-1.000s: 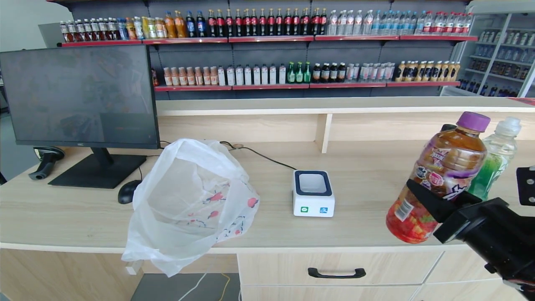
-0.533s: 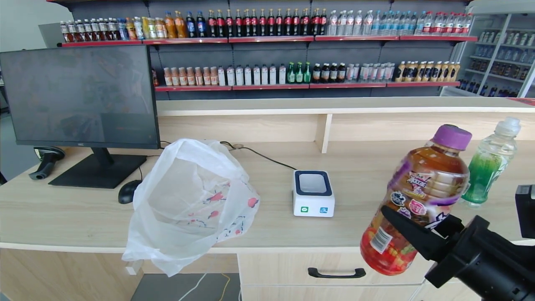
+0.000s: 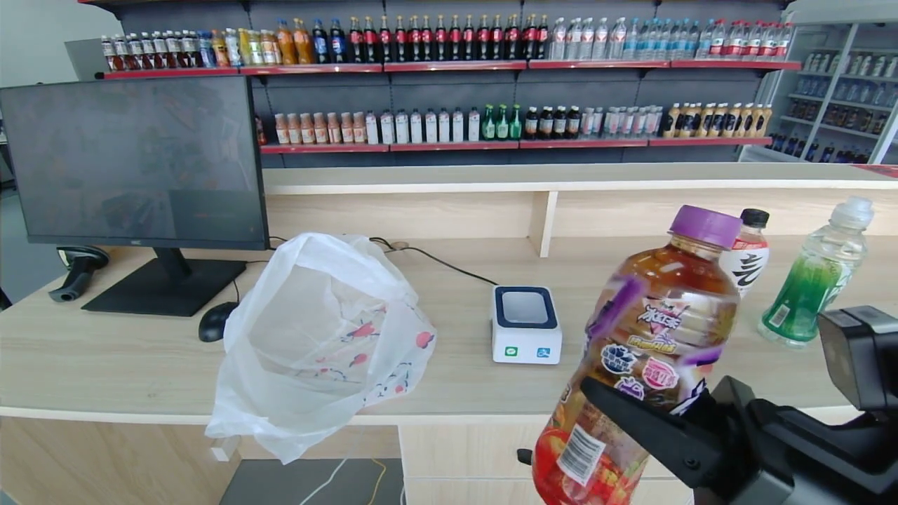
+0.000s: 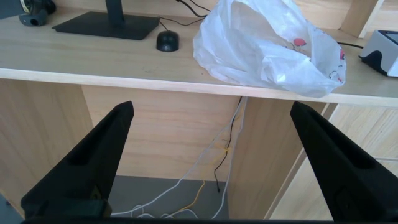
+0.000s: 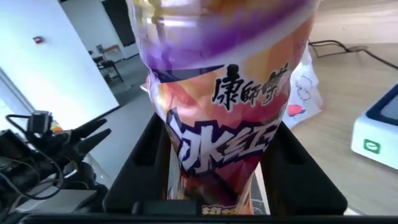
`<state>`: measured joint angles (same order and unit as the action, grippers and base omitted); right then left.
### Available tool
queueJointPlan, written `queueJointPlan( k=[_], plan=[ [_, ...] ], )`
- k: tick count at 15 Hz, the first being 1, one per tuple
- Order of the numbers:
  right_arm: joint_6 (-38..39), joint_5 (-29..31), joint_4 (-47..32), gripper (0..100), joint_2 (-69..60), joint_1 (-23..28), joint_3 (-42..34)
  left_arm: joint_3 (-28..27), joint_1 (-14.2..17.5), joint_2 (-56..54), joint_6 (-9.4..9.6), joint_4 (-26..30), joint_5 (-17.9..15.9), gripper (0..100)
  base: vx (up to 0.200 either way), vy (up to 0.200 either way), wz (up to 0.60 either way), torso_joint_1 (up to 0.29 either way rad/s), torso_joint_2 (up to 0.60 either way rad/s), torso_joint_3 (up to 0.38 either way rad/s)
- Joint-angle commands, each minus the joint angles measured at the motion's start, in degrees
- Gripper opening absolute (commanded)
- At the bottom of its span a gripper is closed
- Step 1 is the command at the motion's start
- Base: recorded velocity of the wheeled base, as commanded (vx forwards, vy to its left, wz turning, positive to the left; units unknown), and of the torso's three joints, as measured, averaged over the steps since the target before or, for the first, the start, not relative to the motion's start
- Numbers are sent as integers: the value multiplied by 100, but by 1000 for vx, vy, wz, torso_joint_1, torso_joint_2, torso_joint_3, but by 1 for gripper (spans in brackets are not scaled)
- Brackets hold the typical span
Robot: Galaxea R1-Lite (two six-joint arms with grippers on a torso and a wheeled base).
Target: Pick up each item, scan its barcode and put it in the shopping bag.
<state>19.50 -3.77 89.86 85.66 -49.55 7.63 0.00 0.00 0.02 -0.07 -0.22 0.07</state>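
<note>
Your right gripper (image 3: pixel 635 421) has swung the purple-capped bottle (image 3: pixel 656 330) leftward, still right of the scanner (image 3: pixel 526 324), pinching its lower body. Green bottle (image 3: pixel 807 294) and black-capped bottle (image 3: pixel 748 256) stand farther right; shopping bag (image 3: pixel 316 344) left. Your left gripper (image 4: pixel 211 158) gapes wide.

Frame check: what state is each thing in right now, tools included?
tea bottle: capped, tilted, held off the counter.
right tool: shut on tea bottle.
left tool: open, empty.
shopping bag: mouth open, resting on the counter.
green bottle: capped, upright on the counter.
black-capped bottle: upright.
monitor: screen dark.
</note>
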Motion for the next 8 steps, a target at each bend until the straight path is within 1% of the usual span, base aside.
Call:
queueJointPlan(
  k=[1, 2, 3, 5, 8],
  plan=[
    [247, -186, 14, 0, 100, -177, 274, 0, 0, -2, -1, -4, 1, 100, 0, 0, 0, 0, 0, 0],
    [458, -265, 14, 0, 126, -177, 406, 0, 0, -2, -1, -4, 1, 100, 0, 0, 0, 0, 0, 0],
    [827, -318, 14, 0, 135, -177, 617, 0, 0, -2, -1, -4, 1, 100, 0, 0, 0, 0, 0, 0],
    [1161, -485, 14, 0, 126, -177, 880, 0, 0, -2, -1, -4, 1, 100, 0, 0, 0, 0, 0, 0],
    [1512, -493, 14, 0, 126, -177, 1179, 0, 0, -2, -1, -4, 1, 100, 0, 0, 0, 0, 0, 0]
  ],
)
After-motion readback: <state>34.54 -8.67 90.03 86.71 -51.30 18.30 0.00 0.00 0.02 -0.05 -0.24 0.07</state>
